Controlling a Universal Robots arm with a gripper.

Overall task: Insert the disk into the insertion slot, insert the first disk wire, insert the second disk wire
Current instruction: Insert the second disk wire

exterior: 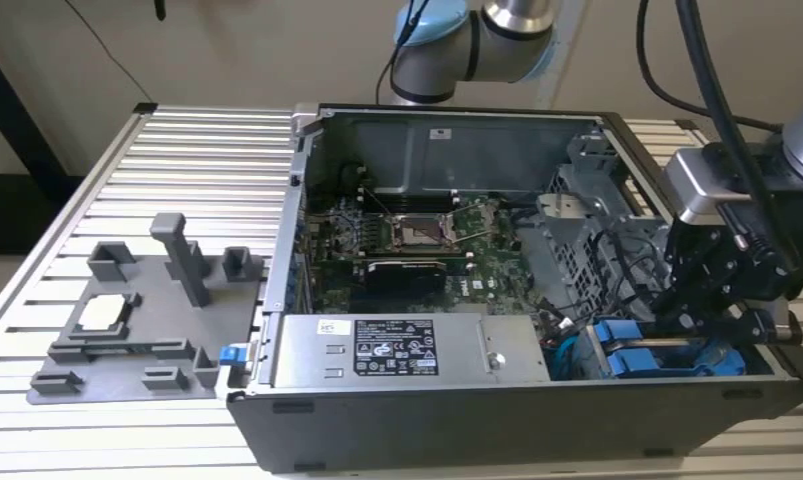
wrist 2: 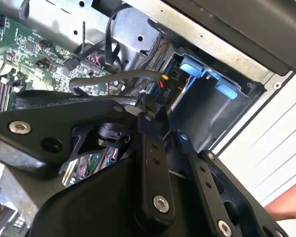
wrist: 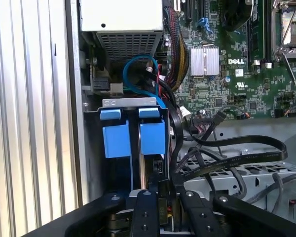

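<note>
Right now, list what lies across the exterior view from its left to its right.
Grey fixture tray → small blue part → silver power-supply box → blue disk carriers in the drive cage → gripper.

Black gripper (exterior: 701, 300) squeezed beside blue plastic carrier tabs (wrist: 133, 133), looping black cables (wrist: 227, 158) crowding one side, sheet-metal cage wall (wrist: 91, 148) apparently close opposite

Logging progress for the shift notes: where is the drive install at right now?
Done, by the look of it: the disk sits in the insertion slot, blue handle tabs at the mouth. In hand: the gripper is down at the disk's edge, fingers closed on a small black plug of a black cable. Left: whether either wire is seated cannot be judged; the connector face is hidden behind the fingers.
</note>
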